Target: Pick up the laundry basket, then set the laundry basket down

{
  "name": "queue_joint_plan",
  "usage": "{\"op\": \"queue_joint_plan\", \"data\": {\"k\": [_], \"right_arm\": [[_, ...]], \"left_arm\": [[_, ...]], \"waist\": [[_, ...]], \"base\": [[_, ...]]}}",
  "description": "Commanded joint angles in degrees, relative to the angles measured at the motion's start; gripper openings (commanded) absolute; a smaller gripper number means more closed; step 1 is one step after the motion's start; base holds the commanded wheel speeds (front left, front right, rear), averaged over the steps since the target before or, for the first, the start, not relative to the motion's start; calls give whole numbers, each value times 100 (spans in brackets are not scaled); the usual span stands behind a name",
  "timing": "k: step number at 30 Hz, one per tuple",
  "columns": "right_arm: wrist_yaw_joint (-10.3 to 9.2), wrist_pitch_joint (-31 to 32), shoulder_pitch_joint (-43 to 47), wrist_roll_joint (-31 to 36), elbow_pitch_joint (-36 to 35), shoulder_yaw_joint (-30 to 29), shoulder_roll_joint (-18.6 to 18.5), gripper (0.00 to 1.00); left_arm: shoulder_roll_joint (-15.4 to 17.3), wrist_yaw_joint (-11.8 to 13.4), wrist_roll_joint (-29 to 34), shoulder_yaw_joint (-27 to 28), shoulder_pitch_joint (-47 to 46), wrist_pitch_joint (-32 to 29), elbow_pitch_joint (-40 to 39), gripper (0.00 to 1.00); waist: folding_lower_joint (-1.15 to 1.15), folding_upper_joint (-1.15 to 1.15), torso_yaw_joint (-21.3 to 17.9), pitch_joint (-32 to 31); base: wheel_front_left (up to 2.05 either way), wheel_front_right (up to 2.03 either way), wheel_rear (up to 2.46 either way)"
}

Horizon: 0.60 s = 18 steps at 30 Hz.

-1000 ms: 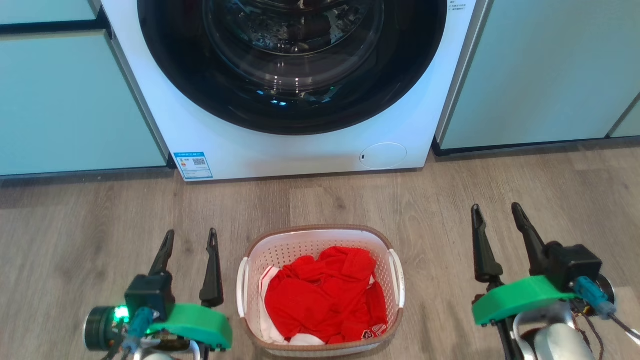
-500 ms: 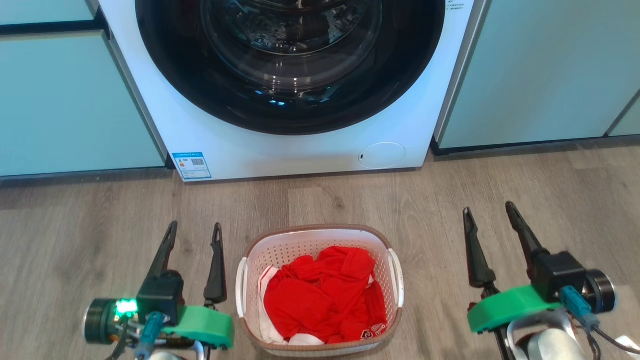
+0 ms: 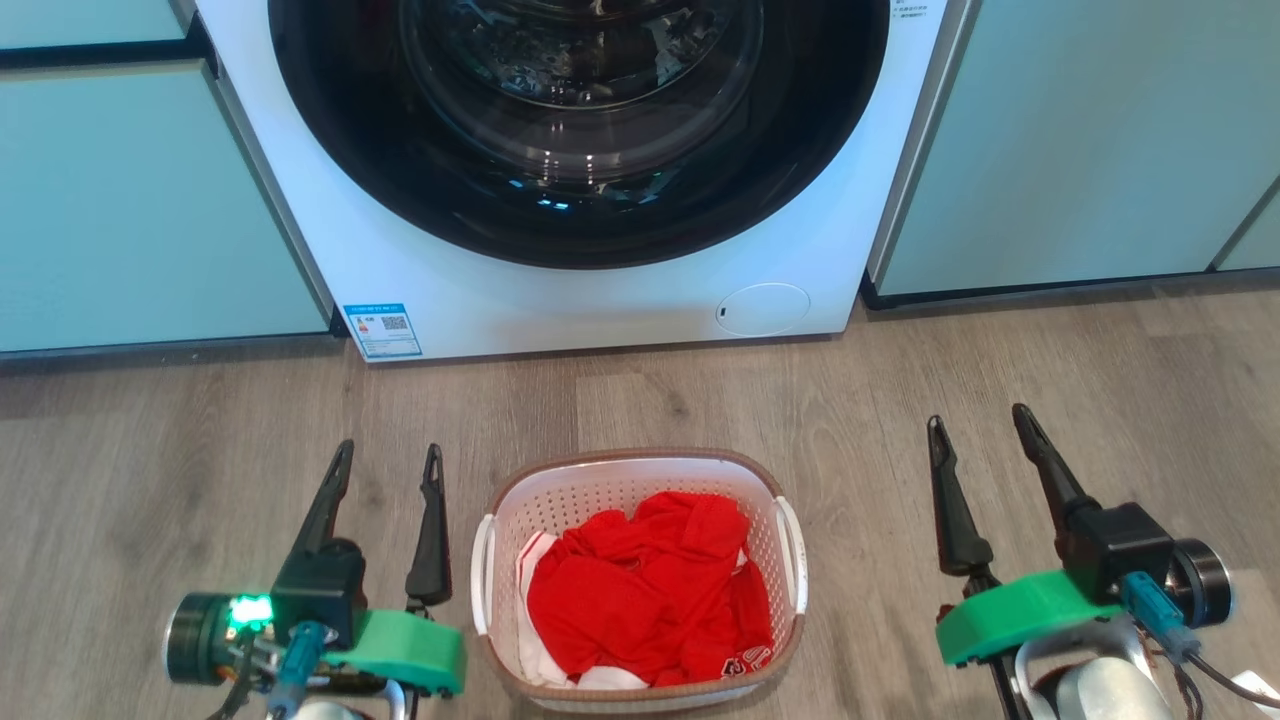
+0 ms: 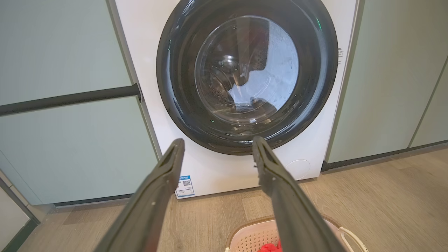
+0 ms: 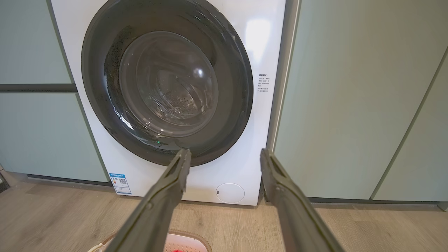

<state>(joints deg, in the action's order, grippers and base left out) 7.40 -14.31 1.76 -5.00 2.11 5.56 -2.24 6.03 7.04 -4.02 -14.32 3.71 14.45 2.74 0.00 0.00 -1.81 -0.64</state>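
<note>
White perforated plastic with a brown rim: your laundry basket (image 3: 600, 495) sits on the wood floor (image 3: 700, 390) before the washing machine (image 3: 600, 300), its bottom hidden by red clothes (image 3: 640, 600). Your left gripper (image 3: 390, 448) hangs just beside it and your right gripper (image 3: 977, 416) farther off. Both are spread wide and empty, with all 4 fingers pointing toward the machine.

Washing machine label (image 3: 383, 330): print illegible

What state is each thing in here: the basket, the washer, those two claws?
laundry basket: upright on the floor, unheld, holding clothes.
red clothes: crumpled inside the basket.
washing machine door: shut.
left gripper: open, empty, close beside the basket.
right gripper: open, empty, farther from the basket.
</note>
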Motion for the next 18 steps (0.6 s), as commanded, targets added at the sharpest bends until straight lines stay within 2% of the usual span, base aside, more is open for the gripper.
{"op": "queue_joint_plan", "data": {"k": [1, 18], "right_arm": [[9, -69, -150, 37, -186, 105, -64, 100], [9, -69, -159, 5, -100, 69, -64, 100]], "left_arm": [[-35, -9, 78, 207, -122, 55, -165, 100], [-121, -118, 110, 291, -116, 55, -91, 100]], "waist": [[0, 0, 2, 4], [0, 0, 21, 116]], "base": [[0, 0, 0], [0, 0, 0]]}}
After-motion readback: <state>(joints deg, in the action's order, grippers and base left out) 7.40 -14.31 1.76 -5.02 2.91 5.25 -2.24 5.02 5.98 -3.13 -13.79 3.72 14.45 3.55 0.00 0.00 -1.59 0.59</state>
